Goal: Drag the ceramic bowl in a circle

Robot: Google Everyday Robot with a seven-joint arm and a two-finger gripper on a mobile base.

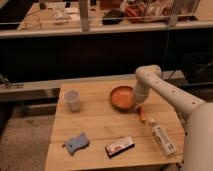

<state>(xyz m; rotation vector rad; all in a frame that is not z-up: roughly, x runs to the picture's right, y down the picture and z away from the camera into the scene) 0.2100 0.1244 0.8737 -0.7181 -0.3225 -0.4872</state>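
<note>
The ceramic bowl (121,97) is a round, shallow orange-terracotta bowl on the wooden table (95,125), right of the middle and toward the back. My gripper (136,102) reaches down from the white arm at the bowl's right rim and touches it. The arm's wrist hides the rim there. A small white cup (72,99) stands upright to the left of the bowl, apart from it.
An orange carrot-like stick (142,114) lies just right of the bowl. A white bottle (161,137) lies on the front right. A dark snack bar (120,146) and a blue cloth (76,143) lie near the front edge. A counter with a rail runs behind the table.
</note>
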